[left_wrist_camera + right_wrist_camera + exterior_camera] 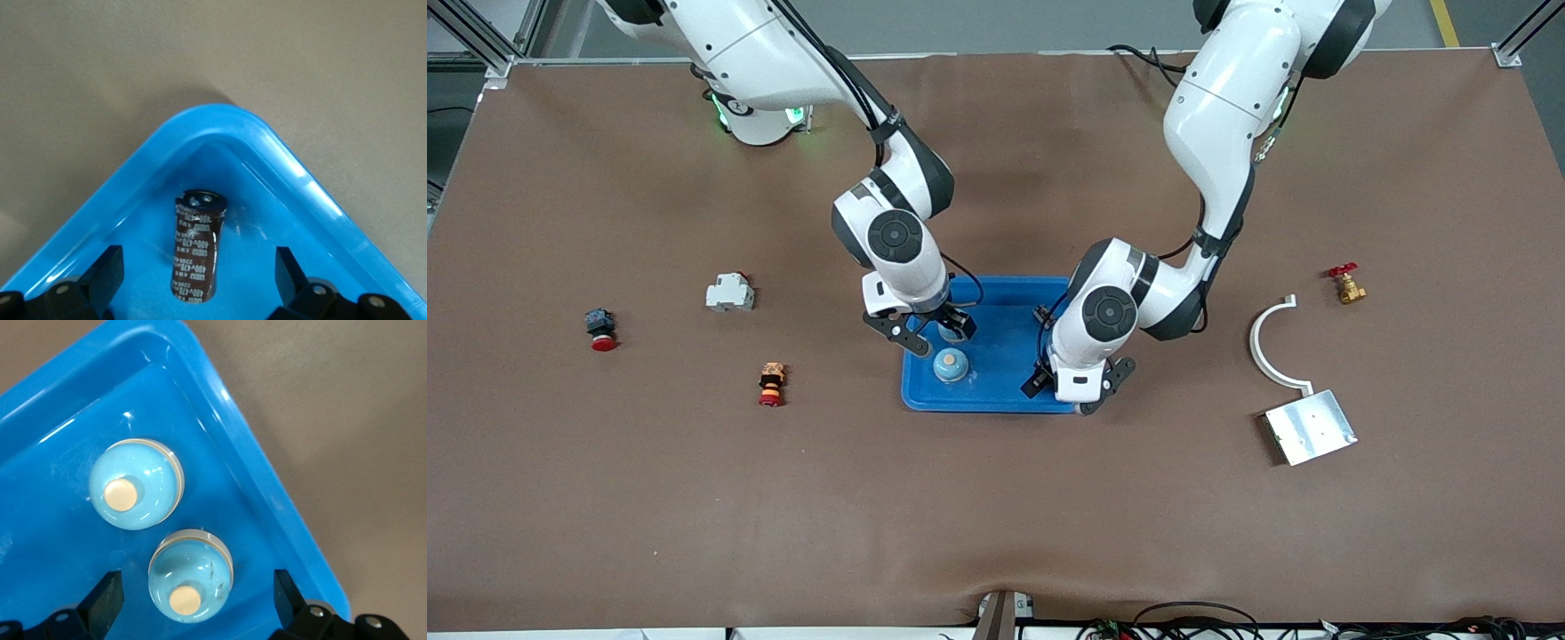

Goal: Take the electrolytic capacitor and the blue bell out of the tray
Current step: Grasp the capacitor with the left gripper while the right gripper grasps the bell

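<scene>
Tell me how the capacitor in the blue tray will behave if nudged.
The capacitor is a smooth cylinder lying on its side, so it would probably roll. The tray floor looks glossy, likely letting it slide. The raised rim should stop it.

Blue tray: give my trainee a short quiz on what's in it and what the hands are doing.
1. True or false: the capacitor is inside the blue tray.
2. How many bells does the right wrist view show in the tray, under the open right hand?
3. The left hand is: A) shut on the capacitor, B) open over the capacitor, C) over bare table.

Key: 1 true; 2 two; 3 B.
</scene>
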You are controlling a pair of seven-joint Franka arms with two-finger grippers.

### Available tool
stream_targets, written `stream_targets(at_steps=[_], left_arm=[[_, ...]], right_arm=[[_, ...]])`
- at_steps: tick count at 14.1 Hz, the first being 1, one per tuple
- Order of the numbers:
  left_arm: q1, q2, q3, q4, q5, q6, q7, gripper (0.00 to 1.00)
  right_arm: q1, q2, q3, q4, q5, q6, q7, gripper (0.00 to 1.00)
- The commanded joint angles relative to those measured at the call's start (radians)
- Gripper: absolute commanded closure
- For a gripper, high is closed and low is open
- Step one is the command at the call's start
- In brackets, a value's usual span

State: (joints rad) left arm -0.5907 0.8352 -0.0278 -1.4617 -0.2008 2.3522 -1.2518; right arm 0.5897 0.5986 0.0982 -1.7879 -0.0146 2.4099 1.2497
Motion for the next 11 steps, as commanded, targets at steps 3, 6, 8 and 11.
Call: stream_targets(at_steps=[3,6,8,11], left_arm=[[-0.015,0.028,0.011,0.024,-0.019,0.012,-0.009,0.00],[-0.015,0.035,0.011,0.024,-0.019,0.015,-0.011,0.00],[-0.015,0.041,0.012,0.024,-0.019,0.015,-0.011,0.00],[-0.014,0.041,0.012,0.024,-0.019,0.015,-0.011,0.10]], right_arm=[[0.036,0.061,-0.014,0.035,-0.054,0.046,0.080,0.00],[0.036,0.063,-0.015,0.036,-0.056,0.046,0.080,0.00],[0.036,0.064,-0.015,0.036,-0.062,0.046,0.080,0.00],[0.036,0.069,-0.015,0.038,-0.062,0.046,0.080,0.00]])
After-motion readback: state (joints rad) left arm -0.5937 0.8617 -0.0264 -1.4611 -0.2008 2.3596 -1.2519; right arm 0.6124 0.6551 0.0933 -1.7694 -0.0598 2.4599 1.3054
